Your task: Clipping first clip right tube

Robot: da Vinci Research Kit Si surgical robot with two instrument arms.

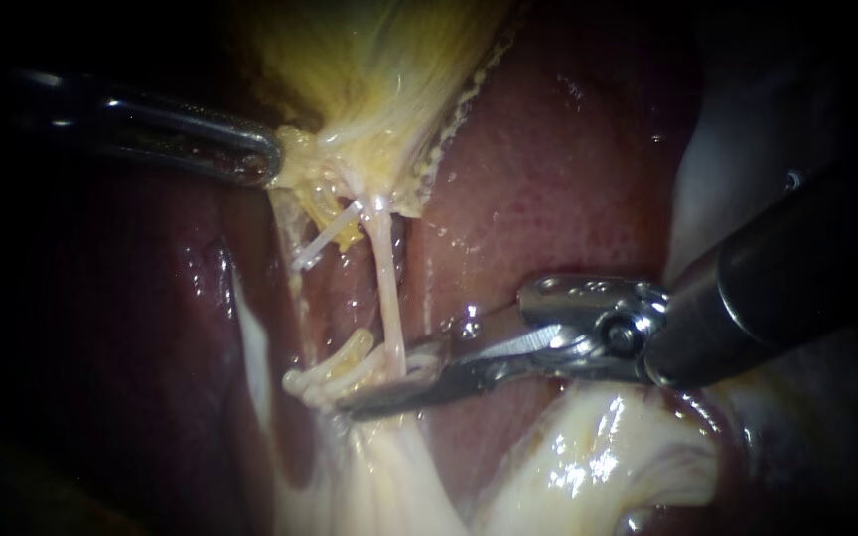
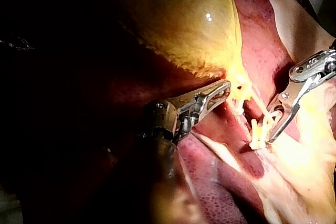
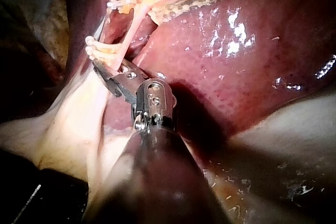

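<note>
As right instrument [image 1: 381, 377] straddles tube [image 1: 386, 288] (endoscope), jaws apart

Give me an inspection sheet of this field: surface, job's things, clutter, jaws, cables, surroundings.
Surface: liver, wet and glossy, below the gallbladder.
Job's things: right tube pulled taut, passing between the right instrument's jaws; white clip beside it, nearer the gallbladder.
Clutter: nothing seen.
Jaws: left instrument shut on the gallbladder at its narrow end; right instrument open, with the tube in the gap.
Cables: nothing seen.
Surroundings: pale tissue under the right instrument; darkness beyond.
</note>
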